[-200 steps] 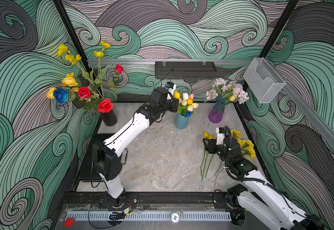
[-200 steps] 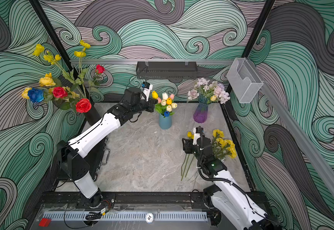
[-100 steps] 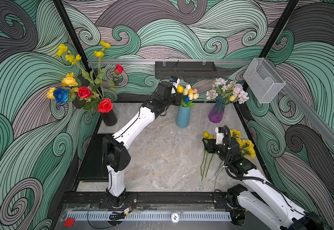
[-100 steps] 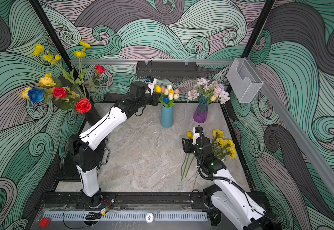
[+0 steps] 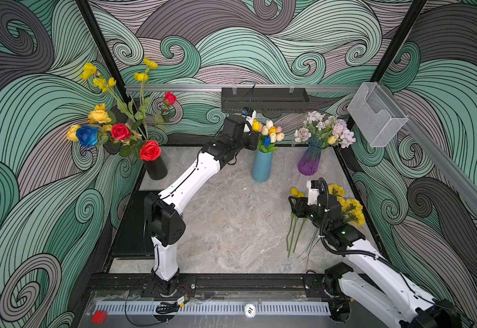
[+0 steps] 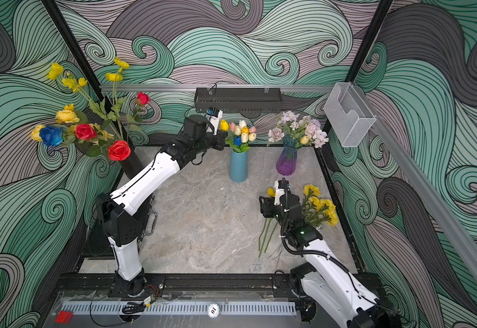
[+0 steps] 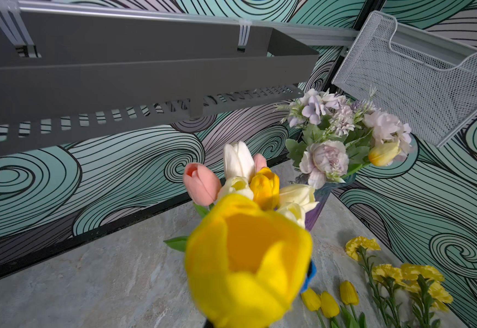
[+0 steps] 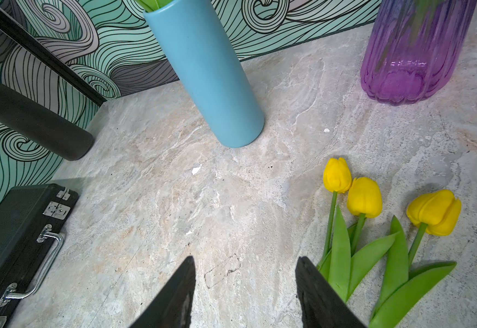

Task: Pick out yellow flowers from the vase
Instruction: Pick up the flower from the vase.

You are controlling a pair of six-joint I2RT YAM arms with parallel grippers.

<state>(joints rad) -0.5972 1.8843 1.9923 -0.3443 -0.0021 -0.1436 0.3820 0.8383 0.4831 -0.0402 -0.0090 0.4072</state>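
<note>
The right fingers (image 8: 190, 269) gape, empty, over bare desk (image 8: 160, 184). Three yellow tulips (image 8: 363, 197) lie just off one tip, and a black case (image 8: 13, 227) sits well off the opposite side. Ahead stand the blue vase (image 5: 261, 167) and the purple vase (image 5: 308, 162). The left fingers (image 5: 253, 143) pinch a yellow tulip (image 5: 255, 125) beside the blue vase's bouquet — its head is higher than a second ago.

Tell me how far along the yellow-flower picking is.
Done: three yellow tulips and a bunch of yellow pom-poms lie on the table. In hand: the left gripper is shut on a fourth yellow tulip by the blue vase; the right gripper is open and empty. Left: an orange-yellow tulip in the blue vase, a yellow bud in the purple vase, and yellow blooms in the black vase.
</note>
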